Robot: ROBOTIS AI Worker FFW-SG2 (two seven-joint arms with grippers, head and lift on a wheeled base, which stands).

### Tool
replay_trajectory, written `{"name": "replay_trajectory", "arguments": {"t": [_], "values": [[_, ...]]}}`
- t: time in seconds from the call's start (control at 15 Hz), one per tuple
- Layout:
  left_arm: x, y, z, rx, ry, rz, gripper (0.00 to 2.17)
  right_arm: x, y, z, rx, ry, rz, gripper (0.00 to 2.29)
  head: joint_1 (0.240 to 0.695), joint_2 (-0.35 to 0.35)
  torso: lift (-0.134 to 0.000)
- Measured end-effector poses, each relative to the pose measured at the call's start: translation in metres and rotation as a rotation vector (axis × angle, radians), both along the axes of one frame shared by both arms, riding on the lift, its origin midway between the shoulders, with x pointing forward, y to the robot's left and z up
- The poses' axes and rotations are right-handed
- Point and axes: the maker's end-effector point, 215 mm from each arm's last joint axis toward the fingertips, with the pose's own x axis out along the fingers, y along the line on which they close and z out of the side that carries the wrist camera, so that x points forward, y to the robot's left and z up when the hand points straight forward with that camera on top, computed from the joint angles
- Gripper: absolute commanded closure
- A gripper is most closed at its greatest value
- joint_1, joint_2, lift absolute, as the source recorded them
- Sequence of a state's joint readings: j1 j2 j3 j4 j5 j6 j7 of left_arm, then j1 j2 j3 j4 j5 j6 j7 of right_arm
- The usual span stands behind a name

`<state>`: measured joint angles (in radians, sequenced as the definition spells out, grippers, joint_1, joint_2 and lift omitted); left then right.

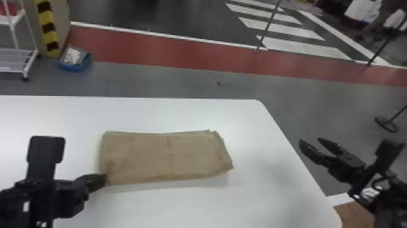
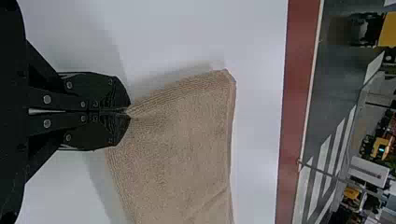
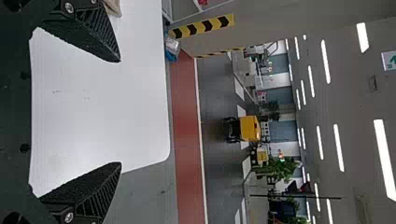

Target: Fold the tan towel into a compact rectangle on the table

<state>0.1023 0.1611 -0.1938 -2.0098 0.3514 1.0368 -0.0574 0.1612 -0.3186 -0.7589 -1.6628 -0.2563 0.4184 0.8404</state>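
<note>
Towel [image 1: 163, 156] inside table edge [image 1: 181, 99], corner in left fingers [image 1: 96, 181].

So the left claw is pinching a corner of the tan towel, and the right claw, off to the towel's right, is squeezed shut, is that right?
Not quite: the right gripper, off to the towel's right, is open, as the right wrist view shows. The left gripper does pinch a towel corner.

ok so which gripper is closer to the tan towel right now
Left. The left gripper is closed on the near left corner of the towel; the right gripper is open, well off to the towel's right.
</note>
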Motion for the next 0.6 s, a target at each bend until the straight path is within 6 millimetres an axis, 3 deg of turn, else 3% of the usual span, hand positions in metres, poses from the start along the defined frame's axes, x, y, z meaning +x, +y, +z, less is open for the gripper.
{"name": "replay_trajectory", "arguments": {"t": [0.07, 0.13, 0.2, 0.33, 0.6], "values": [[-0.005, 0.014, 0.001, 0.006, 0.004, 0.019, 1.7, 0.002, 0.004, -0.002, 0.003, 0.003, 0.005, 0.09, 0.695, -0.35, -0.124], [-0.008, 0.025, 0.003, 0.008, 0.004, 0.035, 1.56, 0.003, 0.009, -0.004, 0.01, 0.005, 0.009, 0.09, 0.695, -0.35, -0.124], [-0.009, 0.031, 0.004, 0.007, 0.004, 0.043, 1.21, 0.005, 0.013, -0.006, 0.019, 0.009, 0.013, 0.09, 0.695, -0.35, -0.124], [-0.01, 0.032, 0.008, -0.015, -0.003, 0.03, 0.06, 0.009, 0.028, -0.009, 0.045, 0.018, 0.027, 0.1, 0.695, -0.35, -0.124], [0.004, 0.027, 0.038, -0.066, -0.11, 0.026, 0.03, 0.024, 0.066, -0.009, 0.103, 0.063, 0.035, 0.21, 0.695, -0.35, -0.124]]}}
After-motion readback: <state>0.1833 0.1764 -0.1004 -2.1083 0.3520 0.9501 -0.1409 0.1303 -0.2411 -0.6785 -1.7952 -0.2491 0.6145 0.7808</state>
